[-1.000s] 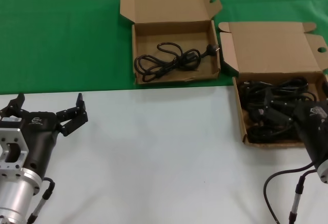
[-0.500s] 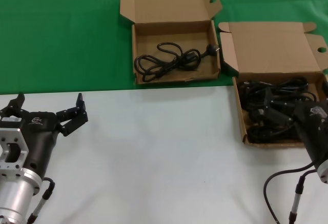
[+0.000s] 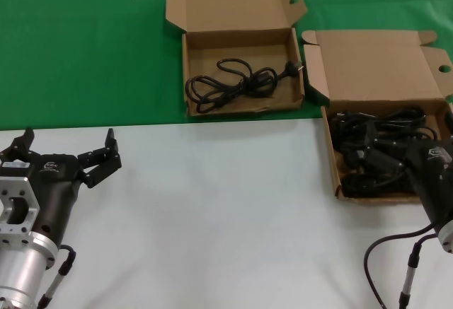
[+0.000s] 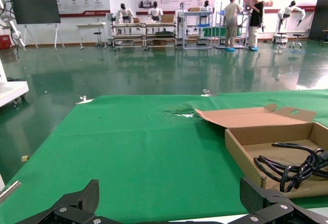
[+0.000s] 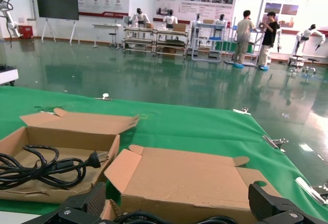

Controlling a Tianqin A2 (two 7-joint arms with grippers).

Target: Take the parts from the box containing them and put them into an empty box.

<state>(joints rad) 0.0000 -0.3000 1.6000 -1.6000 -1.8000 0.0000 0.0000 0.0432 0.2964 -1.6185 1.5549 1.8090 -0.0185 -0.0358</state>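
Observation:
The wider cardboard box (image 3: 375, 65) at the right holds a tangle of black power cords (image 3: 379, 126). My right gripper (image 3: 371, 159) hangs above this box, open, its fingers spread wide over the cords (image 5: 138, 218) and gripping nothing; it hides part of the pile. The squarer box (image 3: 237, 46) stands further back near the middle, lid open, with one looped cord (image 3: 233, 83) lying on its floor. That cord also shows in the left wrist view (image 4: 287, 165) and the right wrist view (image 5: 41, 170). My left gripper (image 3: 69, 139) hangs open over the white table at the near left, far from both boxes.
A green cloth (image 3: 85, 47) covers the far half of the table, and the near half is a white surface (image 3: 212, 210). The wider box straddles the line between them. My right arm's black cable (image 3: 382, 259) loops over the table at the near right.

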